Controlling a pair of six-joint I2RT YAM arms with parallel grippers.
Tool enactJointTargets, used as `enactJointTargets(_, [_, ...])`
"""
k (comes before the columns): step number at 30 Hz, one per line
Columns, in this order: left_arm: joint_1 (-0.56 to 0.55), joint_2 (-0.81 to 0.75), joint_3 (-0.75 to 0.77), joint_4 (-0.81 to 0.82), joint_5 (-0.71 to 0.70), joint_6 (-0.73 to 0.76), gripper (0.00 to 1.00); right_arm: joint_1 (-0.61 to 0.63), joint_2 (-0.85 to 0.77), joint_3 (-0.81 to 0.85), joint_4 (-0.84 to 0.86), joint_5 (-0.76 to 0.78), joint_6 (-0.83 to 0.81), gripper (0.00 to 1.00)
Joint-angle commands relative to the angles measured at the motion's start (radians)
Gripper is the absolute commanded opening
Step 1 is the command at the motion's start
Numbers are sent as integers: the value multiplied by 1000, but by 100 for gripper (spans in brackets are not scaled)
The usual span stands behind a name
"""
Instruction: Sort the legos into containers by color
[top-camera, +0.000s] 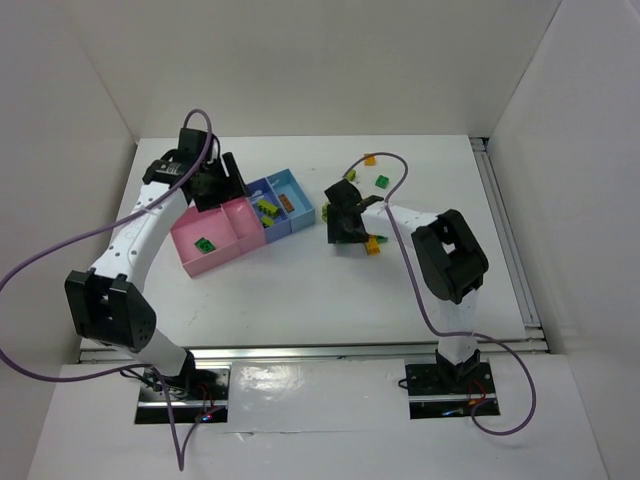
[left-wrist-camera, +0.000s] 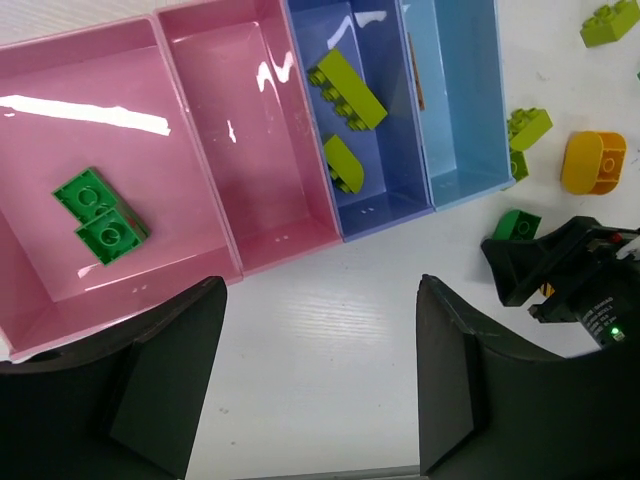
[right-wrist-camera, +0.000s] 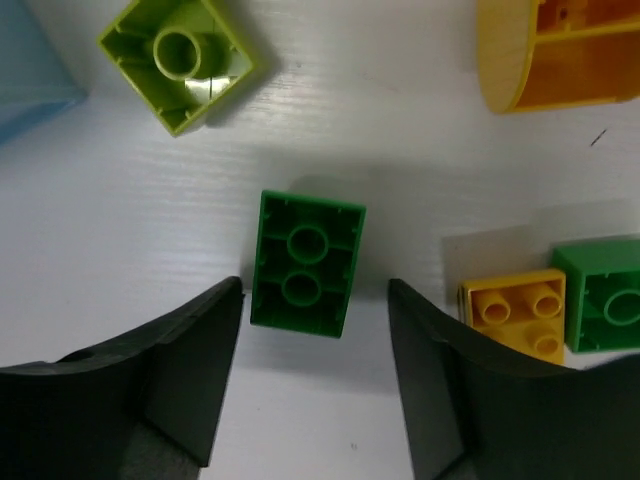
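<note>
The containers are a joined row: two pink bins (left-wrist-camera: 180, 130) and two blue bins (left-wrist-camera: 460, 110), seen from above too (top-camera: 225, 228). Two dark green legos (left-wrist-camera: 100, 215) lie in the leftmost pink bin, two lime ones (left-wrist-camera: 347, 88) in the darker blue bin, and an orange brick (left-wrist-camera: 415, 85) in the light-blue bin. My left gripper (left-wrist-camera: 320, 330) is open and empty above the back of the pink bins. My right gripper (right-wrist-camera: 314, 300) is open, its fingers either side of an upside-down dark green lego (right-wrist-camera: 306, 263) on the table, not touching it (top-camera: 345, 222).
Loose legos lie round the right gripper: an upside-down lime one (right-wrist-camera: 178, 62), an orange curved piece (right-wrist-camera: 560, 50), a small orange brick (right-wrist-camera: 515, 310) and another dark green one (right-wrist-camera: 605, 295). Farther back lie an orange lego (top-camera: 370, 159) and a lime one (top-camera: 383, 181).
</note>
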Motion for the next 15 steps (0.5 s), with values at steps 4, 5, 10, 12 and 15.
enactJointTargets(4, [65, -37, 10, 2, 11, 29, 78, -14, 47, 81, 71, 8, 4, 47])
enactJointTargets(5, [79, -46, 10, 2, 11, 29, 78, -5, 47, 93, 62, 17, 4, 42])
enactJointTargets(10, [162, -56, -8, -20, 23, 63, 78, 82, -42, 93, 62, 17, -59, 28])
enactJointTargets(12, [228, -56, -8, -47, 23, 63, 78, 151, -98, 93, 71, 17, -68, 28])
enactJointTargets(15, [294, -65, 5, -56, 32, 63, 78, 226, -99, 160, 80, -102, -118, 28])
